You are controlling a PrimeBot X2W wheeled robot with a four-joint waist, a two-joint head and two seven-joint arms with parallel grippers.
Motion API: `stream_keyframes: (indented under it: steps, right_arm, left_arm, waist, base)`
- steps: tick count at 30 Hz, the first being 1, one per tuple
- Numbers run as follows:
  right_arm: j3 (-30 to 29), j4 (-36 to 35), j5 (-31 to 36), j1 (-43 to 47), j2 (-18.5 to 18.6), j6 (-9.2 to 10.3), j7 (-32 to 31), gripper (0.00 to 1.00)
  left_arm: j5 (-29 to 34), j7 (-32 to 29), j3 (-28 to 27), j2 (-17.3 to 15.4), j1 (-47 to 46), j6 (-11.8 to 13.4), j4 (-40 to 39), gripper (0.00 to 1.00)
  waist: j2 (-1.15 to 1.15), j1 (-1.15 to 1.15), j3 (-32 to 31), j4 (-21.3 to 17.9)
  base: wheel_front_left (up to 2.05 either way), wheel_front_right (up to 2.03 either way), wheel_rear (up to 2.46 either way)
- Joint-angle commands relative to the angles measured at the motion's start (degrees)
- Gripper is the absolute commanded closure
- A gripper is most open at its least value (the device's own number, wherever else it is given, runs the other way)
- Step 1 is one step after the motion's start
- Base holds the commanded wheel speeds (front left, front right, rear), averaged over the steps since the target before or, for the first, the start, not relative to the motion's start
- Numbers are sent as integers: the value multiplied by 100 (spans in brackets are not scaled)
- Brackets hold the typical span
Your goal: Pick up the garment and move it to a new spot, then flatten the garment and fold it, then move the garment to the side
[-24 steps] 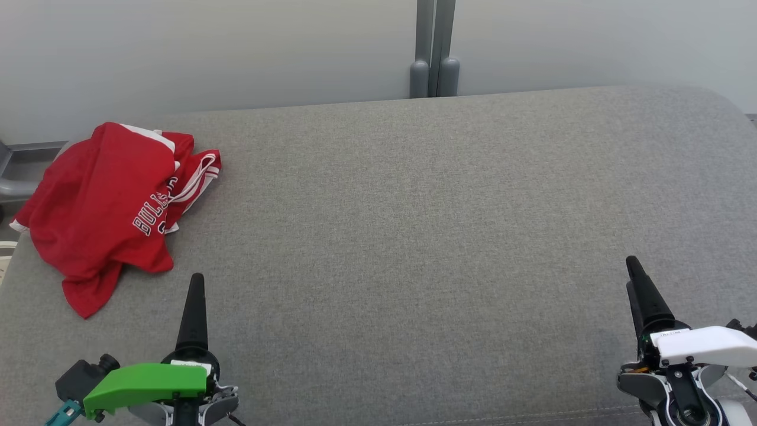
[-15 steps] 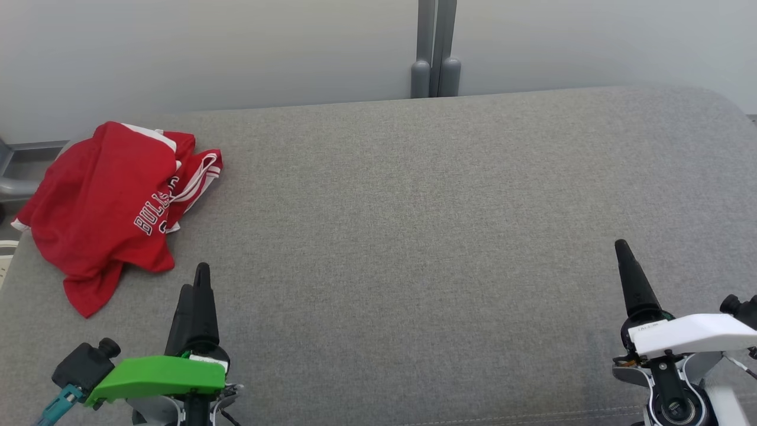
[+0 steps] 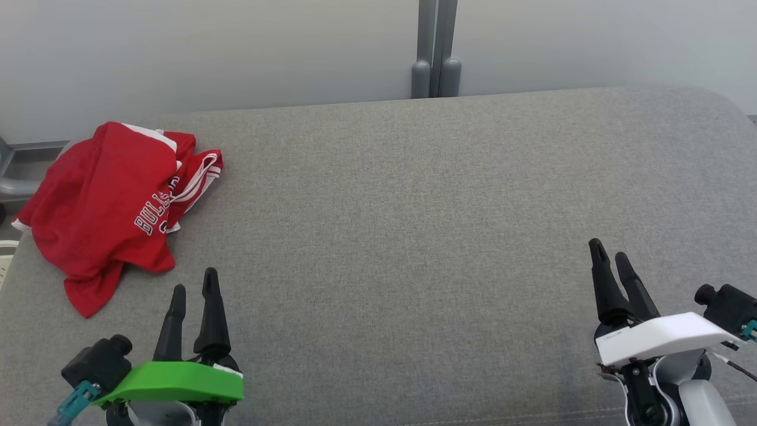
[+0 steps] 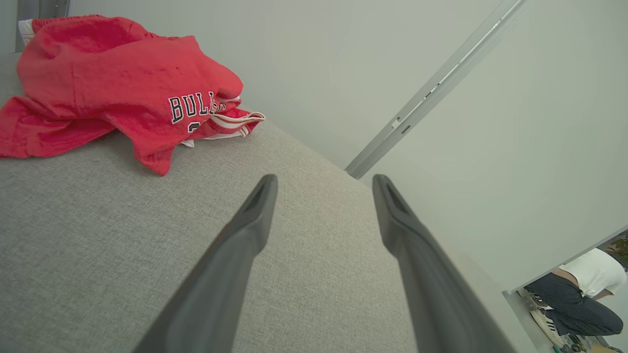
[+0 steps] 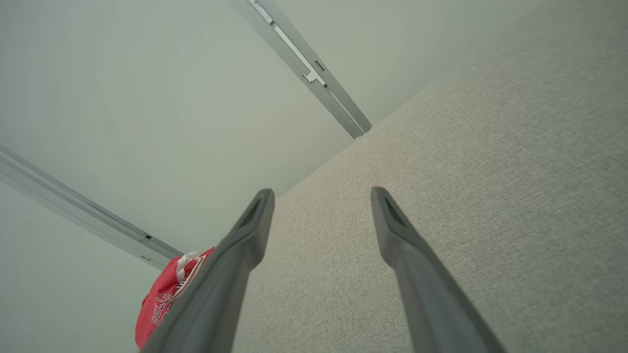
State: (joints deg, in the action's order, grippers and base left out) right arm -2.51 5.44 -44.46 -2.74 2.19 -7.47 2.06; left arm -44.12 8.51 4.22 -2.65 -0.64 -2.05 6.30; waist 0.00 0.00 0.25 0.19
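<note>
The garment [image 3: 106, 207] is a red jersey with white trim and white lettering, lying crumpled at the far left of the grey fabric surface [image 3: 414, 207]. The left wrist view has the garment [image 4: 108, 83] at its upper left, and the right wrist view catches a bit of the garment [image 5: 169, 294] at the lower left. My left gripper [image 3: 193, 285], under a green cover, stands open and empty near the front edge, just right of and below the garment. Far to the right, my right gripper [image 3: 608, 251], under a white cover, is open and empty too.
A pale wall with a grey vertical post [image 3: 434, 50] runs behind the surface. A grey metal frame [image 3: 12, 177] sticks out past the left edge by the garment. In the left wrist view a person [image 4: 584, 294] crouches far off at the lower right.
Both grippers have rolled about their wrists, so each now shows two spread fingers instead of one. The right gripper has shifted left. The garment has not moved.
</note>
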Motion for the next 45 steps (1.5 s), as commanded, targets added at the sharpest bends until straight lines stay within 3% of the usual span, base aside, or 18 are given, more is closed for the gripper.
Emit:
stream_keyframes:
  steps: [1, 13, 45]
  right_arm:
    - [79, -98, 289, -58, 42, -2, 93, 0]
    - [334, -105, 1248, -37, 51, -2, 356, 0]
    - [861, 89, 3046, 84, 70, -3, 933, 0]
  left_arm:
    - [352, 62, 30, -42, -21, 26, -40, 0]
    - [1337, 191, 105, -114, 73, 162, 4, 0]
    - [2842, 474, 34, -106, 346, 175, 206, 0]
  waist:
    - [0, 0, 0, 0]
    - [0, 0, -12, -3]
    - [0, 0, -148, -9]
  base:
    - [0, 0, 0]
    - [0, 0, 0]
    - [0, 0, 0]
